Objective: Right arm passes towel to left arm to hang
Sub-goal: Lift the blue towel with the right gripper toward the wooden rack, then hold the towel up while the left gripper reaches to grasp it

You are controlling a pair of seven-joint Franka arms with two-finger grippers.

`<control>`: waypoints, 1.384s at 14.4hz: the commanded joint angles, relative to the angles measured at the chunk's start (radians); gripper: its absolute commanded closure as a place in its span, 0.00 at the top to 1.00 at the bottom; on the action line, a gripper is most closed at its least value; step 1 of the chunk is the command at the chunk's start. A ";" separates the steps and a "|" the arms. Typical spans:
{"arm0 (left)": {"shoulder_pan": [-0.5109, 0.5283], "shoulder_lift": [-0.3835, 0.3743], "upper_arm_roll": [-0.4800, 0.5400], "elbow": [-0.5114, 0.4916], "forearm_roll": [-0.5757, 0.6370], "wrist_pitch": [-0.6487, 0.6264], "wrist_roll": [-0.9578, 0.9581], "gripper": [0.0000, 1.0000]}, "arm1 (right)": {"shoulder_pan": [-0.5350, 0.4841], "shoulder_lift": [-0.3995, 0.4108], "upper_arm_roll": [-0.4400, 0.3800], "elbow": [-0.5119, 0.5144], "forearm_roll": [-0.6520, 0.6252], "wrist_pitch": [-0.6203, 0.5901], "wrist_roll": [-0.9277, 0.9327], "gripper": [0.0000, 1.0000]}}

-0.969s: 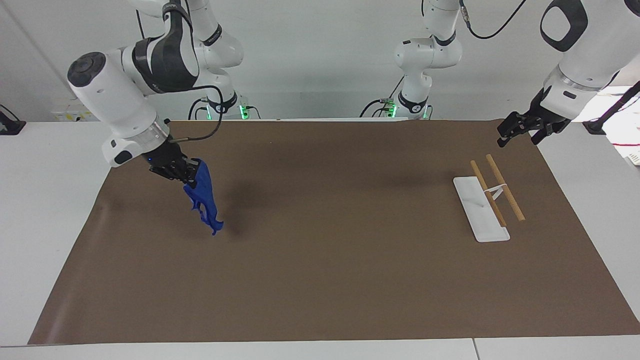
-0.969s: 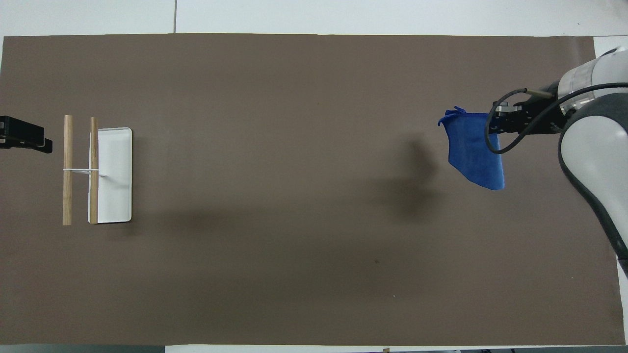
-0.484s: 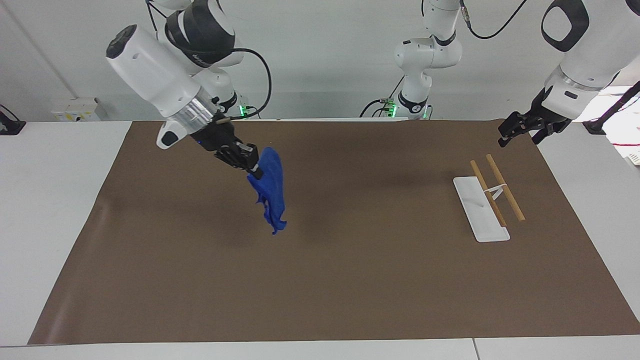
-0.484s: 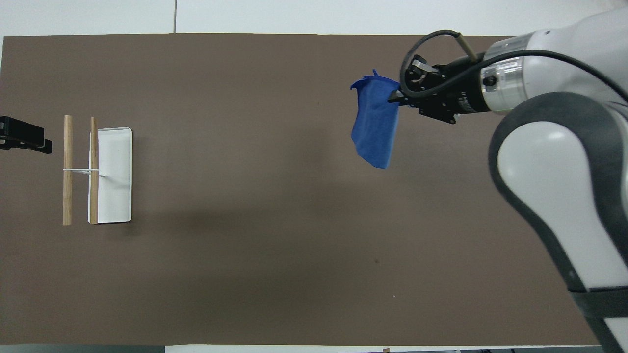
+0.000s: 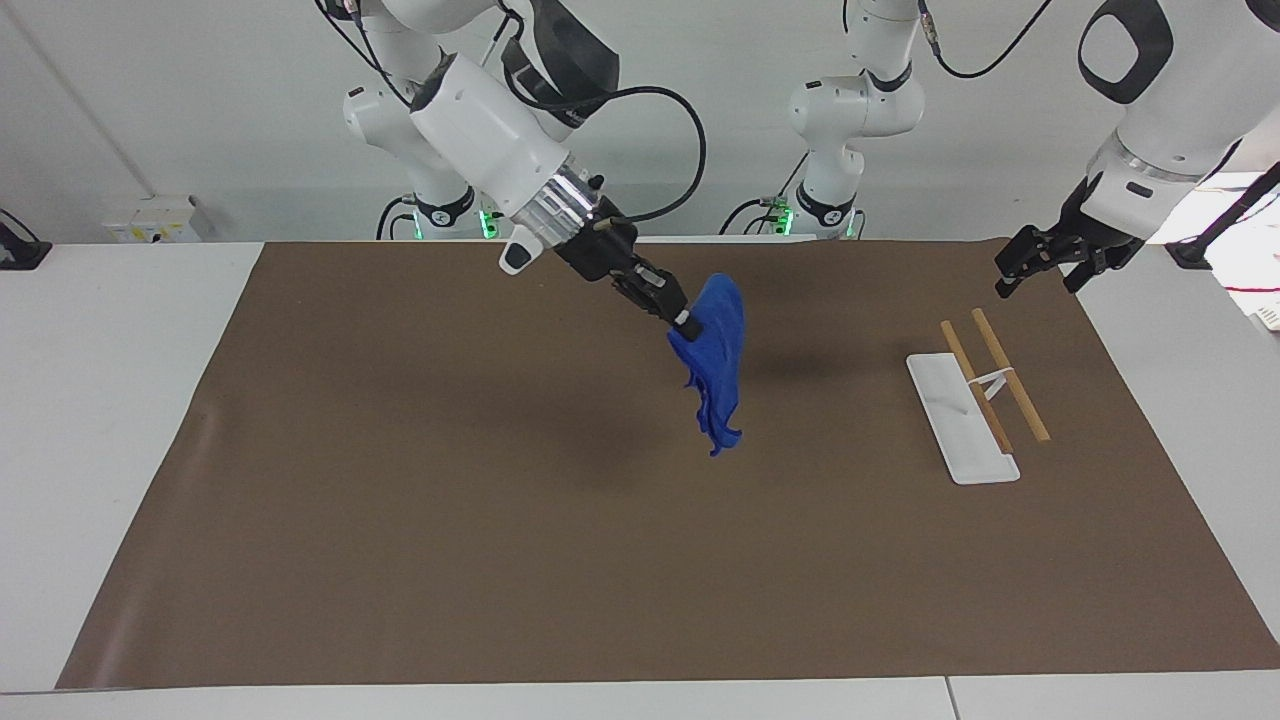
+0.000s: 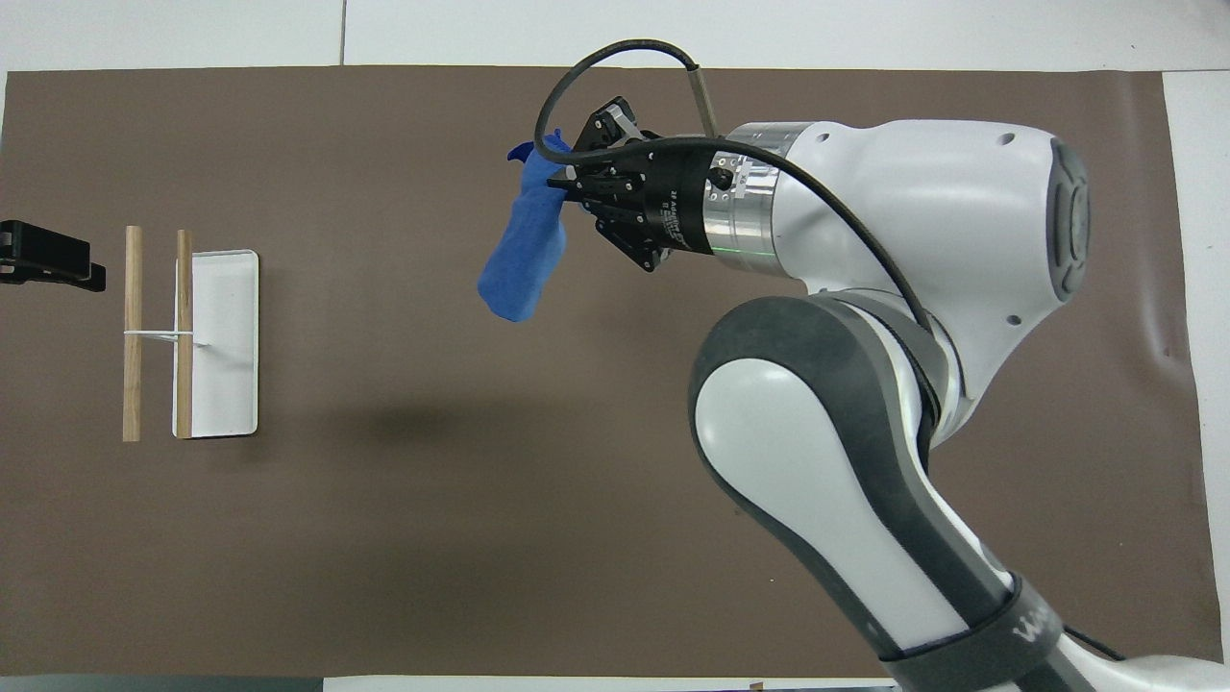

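Observation:
The royal-blue towel (image 5: 715, 370) hangs bunched in the air over the middle of the brown mat; it also shows in the overhead view (image 6: 524, 255). My right gripper (image 5: 680, 318) is shut on the towel's top edge and holds it well above the mat; in the overhead view the right gripper (image 6: 560, 180) points toward the left arm's end. My left gripper (image 5: 1035, 262) waits in the air over the mat's edge at the left arm's end, beside the rack; only its tip (image 6: 48, 266) shows in the overhead view.
A rack with two wooden rails (image 5: 993, 385) on a white base (image 5: 950, 425) stands at the left arm's end of the brown mat (image 5: 500, 560); it also shows in the overhead view (image 6: 159, 332). The left arm's base (image 5: 835, 150) stands at the robots' edge.
The right arm has swung from its own end toward the middle of the mat, carrying the hanging towel toward the left arm's end. The left arm has not moved.

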 commanded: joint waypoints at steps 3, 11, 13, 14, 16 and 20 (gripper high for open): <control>0.004 -0.025 0.000 -0.098 -0.101 0.122 -0.029 1.00 | 0.064 0.019 -0.002 0.014 0.135 0.168 0.103 0.00; -0.036 -0.077 -0.003 -0.305 -0.223 0.263 -0.317 1.00 | 0.150 0.032 -0.002 0.027 0.189 0.245 0.201 0.00; -0.071 -0.060 -0.006 -0.325 -0.257 0.296 -0.480 1.00 | 0.160 0.032 -0.002 0.027 0.192 0.291 0.227 0.00; -0.090 -0.056 -0.006 -0.333 -0.312 0.328 -0.570 1.00 | 0.162 0.032 0.000 0.027 0.192 0.299 0.232 0.00; -0.104 -0.053 -0.006 -0.376 -0.456 0.412 -0.734 1.00 | 0.202 0.073 0.000 0.036 0.183 0.305 0.237 0.00; -0.156 -0.053 -0.006 -0.485 -0.737 0.532 -0.885 1.00 | 0.219 0.104 0.000 0.093 0.188 0.328 0.232 0.00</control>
